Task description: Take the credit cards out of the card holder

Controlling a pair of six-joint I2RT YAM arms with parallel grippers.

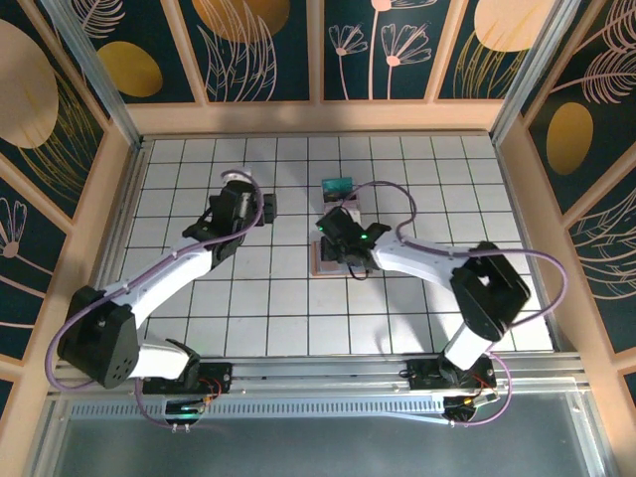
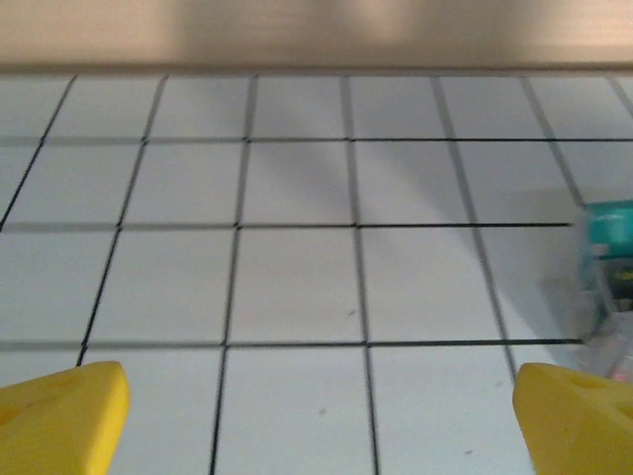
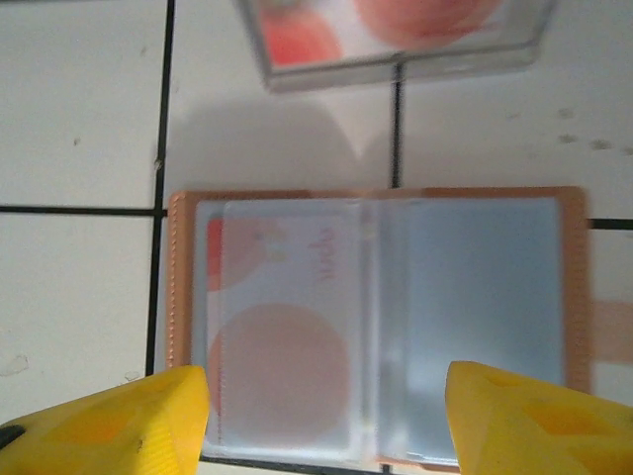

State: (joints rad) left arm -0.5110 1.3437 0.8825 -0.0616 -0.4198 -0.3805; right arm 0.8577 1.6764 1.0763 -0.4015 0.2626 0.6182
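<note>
Tan-brown folding card holder (image 3: 475,297) lies opened flat near the middle of the white tiled table (image 1: 248,298), sleeves up so cards can slide out. A white-pink plastic card with a red circle (image 3: 282,366) sits in one sleeve. Right gripper (image 3: 326,386) hovers over it, fingers partway apart, gripping nothing. Left gripper (image 2: 316,396), spread wide and empty, hangs off to the side.

I work in a lab test cell, not a home: my left arm (image 1: 164,276) and right arm (image 1: 427,260) are bolted to a metal rail (image 1: 318,370) at the edge of a white grid table (image 1: 248,298), boxed by leaf-print panels (image 1: 258,50), with purple cables (image 1: 537,255) looping.
</note>
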